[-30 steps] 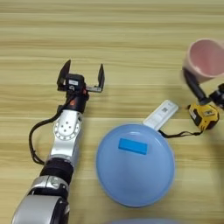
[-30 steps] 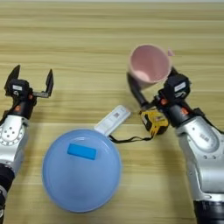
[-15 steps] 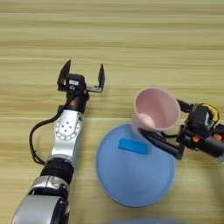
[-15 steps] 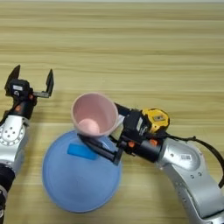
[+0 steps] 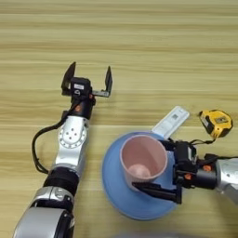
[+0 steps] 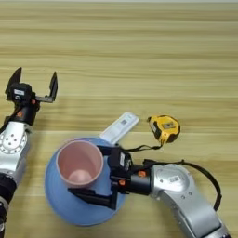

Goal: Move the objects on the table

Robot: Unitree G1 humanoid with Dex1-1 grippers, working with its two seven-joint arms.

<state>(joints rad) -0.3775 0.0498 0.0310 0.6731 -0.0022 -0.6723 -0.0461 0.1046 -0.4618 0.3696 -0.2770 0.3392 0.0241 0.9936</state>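
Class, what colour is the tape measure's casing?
Yellow with black trim on the tape measure; clearest in the right eye view.

Thin black cord (image 6: 144, 148), lying loose, slightly curved, just beyond my right gripper (image 6: 84, 170), on its far side

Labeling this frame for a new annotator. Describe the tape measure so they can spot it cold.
Start at the big light-blue plate at the near edge of the table, where the right gripper holds a pink cup. Off the plate's far right rim lies a white bar; the tape measure sits just right of it, the only yellow-and-black thing there.
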